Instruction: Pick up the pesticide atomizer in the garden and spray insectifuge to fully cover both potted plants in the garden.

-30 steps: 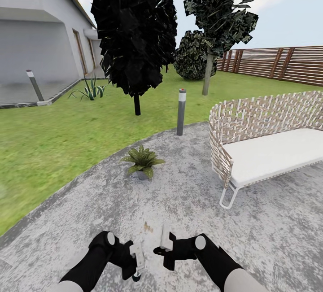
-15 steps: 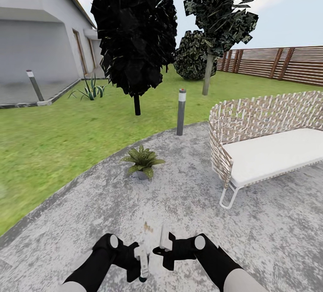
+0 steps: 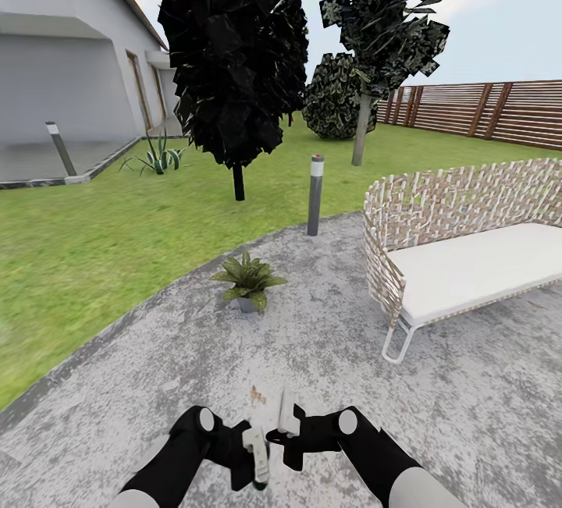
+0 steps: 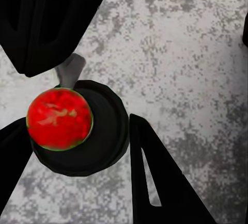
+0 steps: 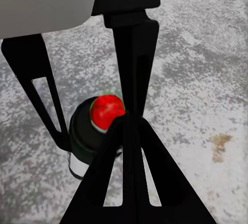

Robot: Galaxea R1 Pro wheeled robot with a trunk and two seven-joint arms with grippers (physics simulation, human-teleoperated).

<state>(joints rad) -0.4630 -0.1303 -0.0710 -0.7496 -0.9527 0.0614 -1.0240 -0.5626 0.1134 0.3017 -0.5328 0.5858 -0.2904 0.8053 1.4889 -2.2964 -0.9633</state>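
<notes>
Left hand [image 3: 254, 457] and right hand [image 3: 285, 424] nearly meet.

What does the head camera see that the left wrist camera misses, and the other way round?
Head view: a small leafy green potted plant in a grey pot, a tall grey bollard lamp, a white woven bench, the green lawn and a brown slatted fence. Left wrist view: a close look at the dark, round pesticide atomizer and its red top, between black fingers. Both: the speckled grey paved patio and the left gripper holding that atomizer.
</notes>
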